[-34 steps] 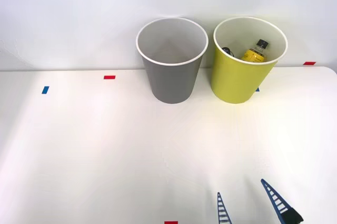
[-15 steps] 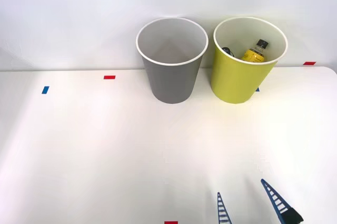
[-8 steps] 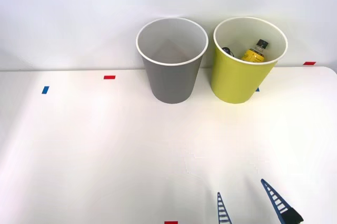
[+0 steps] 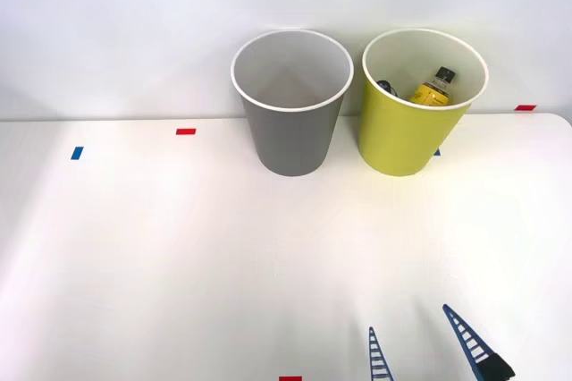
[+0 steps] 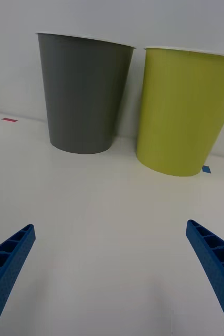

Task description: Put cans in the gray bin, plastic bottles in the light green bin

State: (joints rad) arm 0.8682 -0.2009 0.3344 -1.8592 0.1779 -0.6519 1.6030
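Observation:
The gray bin (image 4: pixel 292 104) stands at the back of the white table, and its white inside shows nothing in it. Right beside it is the light green bin (image 4: pixel 418 104), which holds a plastic bottle (image 4: pixel 435 86) with a yellow label and a black cap. The cans are out of view. My right gripper (image 4: pixel 418 341) hovers low near the table's front edge, open, with nothing between its blue ribbed fingers. In the right wrist view the gray bin (image 5: pixel 84 94) and the light green bin (image 5: pixel 187 113) stand well ahead of the open gripper (image 5: pixel 112 268).
Small tape marks lie on the table: red (image 4: pixel 185 131) and blue (image 4: pixel 77 153) at the left, red (image 4: pixel 525 107) at the far right, red (image 4: pixel 290 378) at the front edge. A white wall rises right behind the bins.

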